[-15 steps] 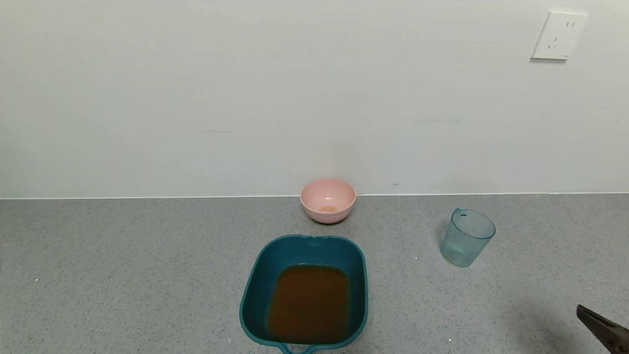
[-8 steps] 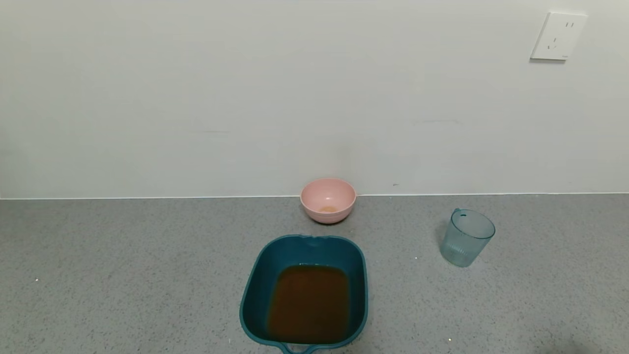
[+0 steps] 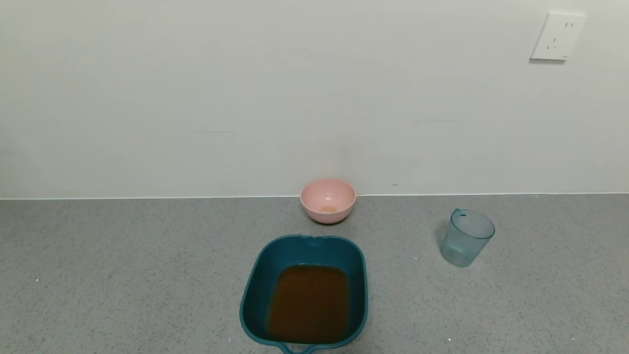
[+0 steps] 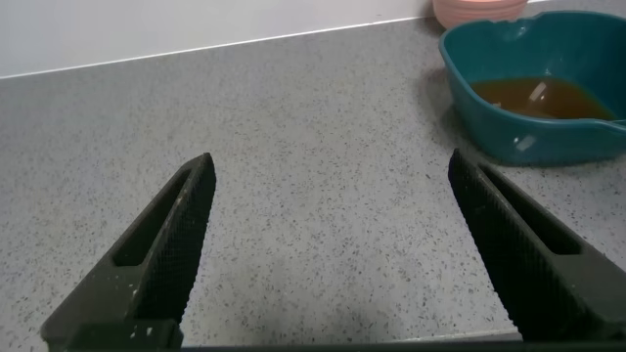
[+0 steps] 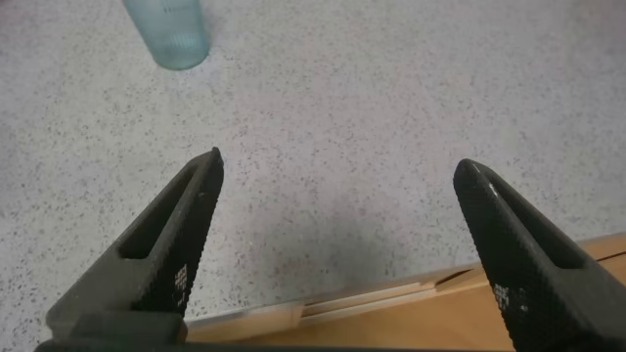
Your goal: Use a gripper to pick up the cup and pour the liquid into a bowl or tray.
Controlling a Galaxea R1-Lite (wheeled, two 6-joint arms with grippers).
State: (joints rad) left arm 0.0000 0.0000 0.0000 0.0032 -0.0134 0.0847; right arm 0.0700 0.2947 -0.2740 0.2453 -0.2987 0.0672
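Head view shows neither arm. My left gripper (image 4: 331,244) is held well above the counter (image 3: 123,275), spread wide, holding nothing; the tray (image 4: 465,64) sits ahead of it, off to one side. My right gripper (image 5: 337,254) gapes equally wide and bare near the counter's edge, the cup (image 5: 168,31) well ahead. Risk, I judge: a careless arm sweep bumps the tray, slopping out its brown liquid (image 3: 308,302). The pink bowl (image 3: 328,199) holds only a trace; the cup looks empty.
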